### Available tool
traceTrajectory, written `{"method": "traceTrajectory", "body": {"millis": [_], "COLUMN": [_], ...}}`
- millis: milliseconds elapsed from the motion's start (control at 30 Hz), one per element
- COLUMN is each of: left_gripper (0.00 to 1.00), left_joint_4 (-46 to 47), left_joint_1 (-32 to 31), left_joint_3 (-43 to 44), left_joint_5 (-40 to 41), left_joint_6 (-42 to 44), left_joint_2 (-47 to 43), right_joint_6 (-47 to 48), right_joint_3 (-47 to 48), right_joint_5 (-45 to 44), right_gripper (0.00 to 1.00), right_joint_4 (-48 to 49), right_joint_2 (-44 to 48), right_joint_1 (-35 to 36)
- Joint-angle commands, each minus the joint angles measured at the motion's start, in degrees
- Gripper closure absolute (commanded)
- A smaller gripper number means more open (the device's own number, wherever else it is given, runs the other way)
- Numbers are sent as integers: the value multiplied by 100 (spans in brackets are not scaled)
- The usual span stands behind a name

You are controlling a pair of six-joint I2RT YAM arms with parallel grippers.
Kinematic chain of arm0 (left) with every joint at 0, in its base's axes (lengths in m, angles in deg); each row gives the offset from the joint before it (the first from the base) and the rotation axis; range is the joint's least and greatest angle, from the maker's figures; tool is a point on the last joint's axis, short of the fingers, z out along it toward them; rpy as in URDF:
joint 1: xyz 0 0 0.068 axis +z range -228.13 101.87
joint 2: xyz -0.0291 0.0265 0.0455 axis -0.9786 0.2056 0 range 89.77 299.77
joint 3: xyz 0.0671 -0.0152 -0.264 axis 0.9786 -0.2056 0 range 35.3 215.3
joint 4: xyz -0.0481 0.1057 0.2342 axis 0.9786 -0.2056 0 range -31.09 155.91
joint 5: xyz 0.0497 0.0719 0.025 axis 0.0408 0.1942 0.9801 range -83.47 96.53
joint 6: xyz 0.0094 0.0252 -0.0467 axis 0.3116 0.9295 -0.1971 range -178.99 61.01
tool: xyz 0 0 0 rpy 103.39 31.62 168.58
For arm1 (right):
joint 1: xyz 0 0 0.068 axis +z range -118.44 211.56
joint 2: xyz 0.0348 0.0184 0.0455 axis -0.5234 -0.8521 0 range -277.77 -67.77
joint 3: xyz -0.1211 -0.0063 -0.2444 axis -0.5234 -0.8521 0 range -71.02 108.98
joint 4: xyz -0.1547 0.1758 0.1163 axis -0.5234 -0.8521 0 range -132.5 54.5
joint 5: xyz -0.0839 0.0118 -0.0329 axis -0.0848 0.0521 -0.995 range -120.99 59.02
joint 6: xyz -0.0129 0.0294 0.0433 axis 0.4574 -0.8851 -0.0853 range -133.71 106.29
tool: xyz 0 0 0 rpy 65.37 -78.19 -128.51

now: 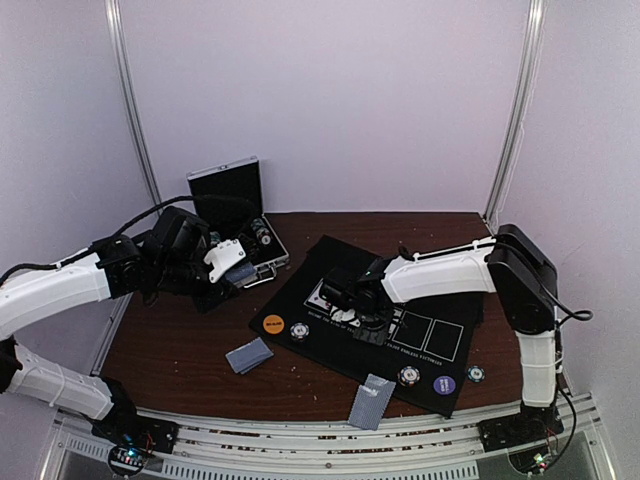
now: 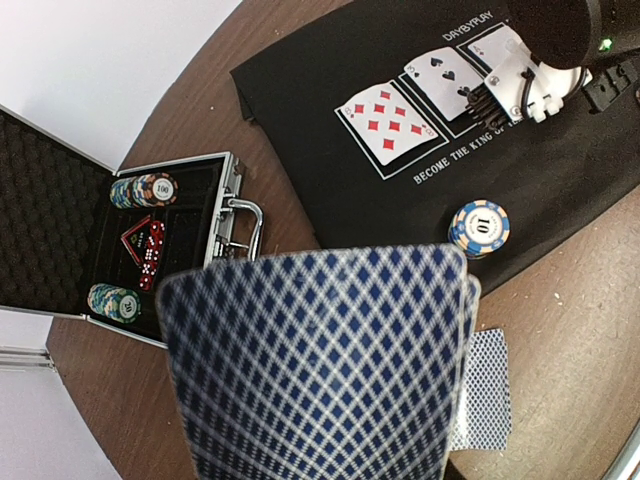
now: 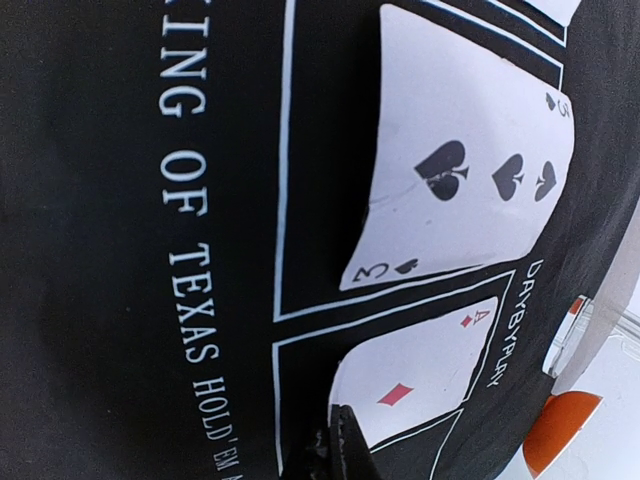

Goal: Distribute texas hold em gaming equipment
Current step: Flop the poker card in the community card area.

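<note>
A brown table (image 1: 180, 350) carries a black mat (image 1: 330, 255) on its right half. An open metal case (image 1: 235, 215) sits at the far left corner. Beside the case, the left gripper (image 1: 235, 270) pinches a stack of cards (image 2: 320, 370), patterned backs showing. The right gripper (image 1: 365, 308), jaws pressed together, is low over the mat's face-up eight of diamonds (image 2: 388, 120), three of spades (image 3: 470, 170) and ace of diamonds (image 3: 410, 375). Face-down cards (image 1: 249, 355) lie near the table's near edge. A chip (image 1: 408, 376) and an orange button (image 1: 273, 323) rest along the mat's near edge. The community cards seem part-dealt. The next move likely calls for a card in the empty fourth rectangle (image 1: 415, 330).
</note>
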Motion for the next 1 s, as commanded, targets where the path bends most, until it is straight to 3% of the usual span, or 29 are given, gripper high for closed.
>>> {"method": "traceTrajectory", "body": {"millis": [0, 967], "left_gripper": [64, 64], "left_joint_4": [310, 310], "left_joint_1": [-3, -2], "left_joint_3": [40, 12], "left_joint_5": [-14, 23], "left_joint_6": [25, 30], "left_joint_2": [-79, -117], "right_joint_6": [-111, -170], "right_joint_3": [-39, 97], "right_joint_5": [-4, 86], "right_gripper": [100, 98], "right_joint_4": [-93, -148], "right_joint_2": [-197, -372], "right_joint_1": [-58, -164]}}
